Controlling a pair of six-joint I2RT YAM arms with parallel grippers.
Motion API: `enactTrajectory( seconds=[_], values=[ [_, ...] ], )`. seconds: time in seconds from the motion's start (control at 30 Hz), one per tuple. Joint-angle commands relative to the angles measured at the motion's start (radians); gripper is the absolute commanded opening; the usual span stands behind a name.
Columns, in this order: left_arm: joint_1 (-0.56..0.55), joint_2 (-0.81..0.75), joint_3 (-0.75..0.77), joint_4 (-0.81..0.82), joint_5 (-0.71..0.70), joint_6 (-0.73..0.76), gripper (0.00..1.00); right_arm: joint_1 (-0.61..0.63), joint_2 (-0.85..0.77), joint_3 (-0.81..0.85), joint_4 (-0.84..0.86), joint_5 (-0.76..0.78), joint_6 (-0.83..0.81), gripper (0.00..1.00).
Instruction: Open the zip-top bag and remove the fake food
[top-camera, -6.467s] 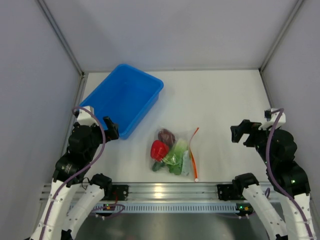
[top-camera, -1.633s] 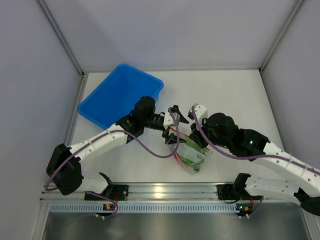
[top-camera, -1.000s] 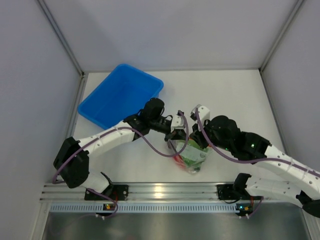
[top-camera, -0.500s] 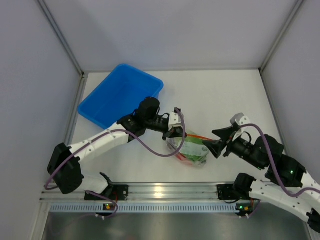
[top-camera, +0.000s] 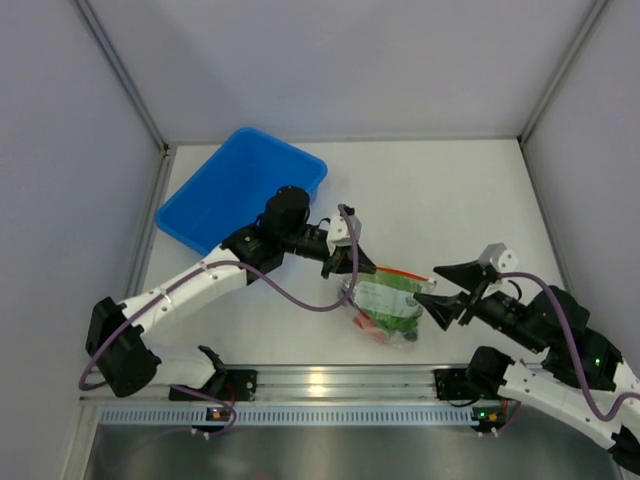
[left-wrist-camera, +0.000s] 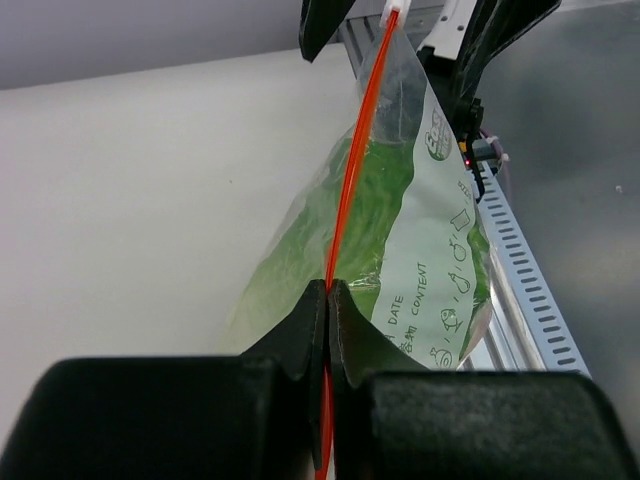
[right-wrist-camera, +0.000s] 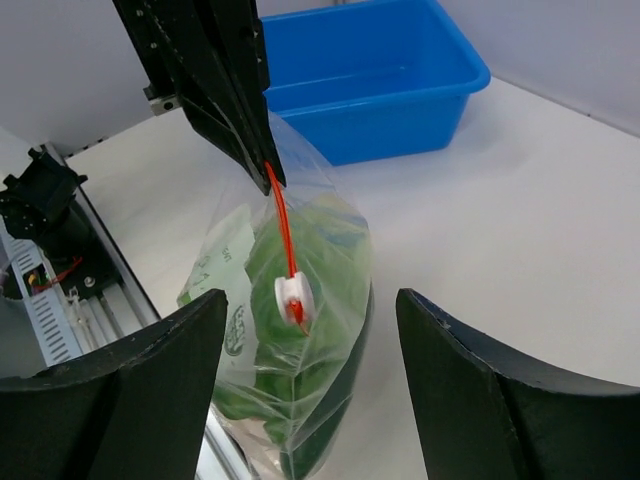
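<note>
The clear zip-top bag hangs tilted from my left gripper, which is shut on one end of its orange-red zipper strip. The bag's lower part hangs in the air above the table. The fake food shows through the plastic as green lettuce and a red piece. A white slider sits at the strip's far end. My right gripper stands open just right of that end. Its fingers flank the slider without touching it. The strip's two sides look pressed together.
The blue bin stands at the back left, behind the left arm. The metal rail with cables runs along the near edge, right below the bag. White walls close in the table on three sides.
My right gripper opened, let go of the bag's mouth and drew back to the right. The left gripper closed on the strip and lifted slightly, stretching the strip out.
</note>
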Motion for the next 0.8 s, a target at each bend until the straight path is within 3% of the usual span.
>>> enactTrajectory(
  seconds=[0.0, 0.2, 0.3, 0.37, 0.53, 0.6, 0.63, 0.77],
  values=[
    [-0.005, -0.080, 0.051, 0.170, 0.088, -0.084, 0.00, 0.017, -0.023, -0.019, 0.077, -0.058, -0.019, 0.70],
    [-0.014, -0.089, 0.060, 0.217, 0.096, -0.141, 0.00, 0.017, -0.048, -0.067, 0.172, -0.160, -0.002, 0.61],
    [-0.024, -0.089, 0.065, 0.217, 0.072, -0.147, 0.00, 0.017, -0.066, -0.087, 0.214, -0.168, 0.006, 0.51],
    [-0.027, -0.091, 0.066, 0.217, 0.070, -0.152, 0.00, 0.017, -0.080, -0.098, 0.231, -0.160, 0.009, 0.40],
    [-0.030, -0.092, 0.062, 0.218, 0.050, -0.155, 0.00, 0.017, -0.102, -0.099, 0.243, -0.163, 0.012, 0.33],
    [-0.030, -0.091, 0.057, 0.218, 0.032, -0.155, 0.00, 0.017, -0.111, -0.095, 0.239, -0.158, 0.009, 0.24],
    [-0.031, -0.089, 0.052, 0.218, 0.029, -0.156, 0.00, 0.017, -0.112, -0.095, 0.237, -0.158, 0.006, 0.15],
    [-0.030, -0.078, 0.037, 0.218, 0.017, -0.156, 0.00, 0.017, -0.106, -0.078, 0.214, -0.137, 0.001, 0.02]
  ],
)
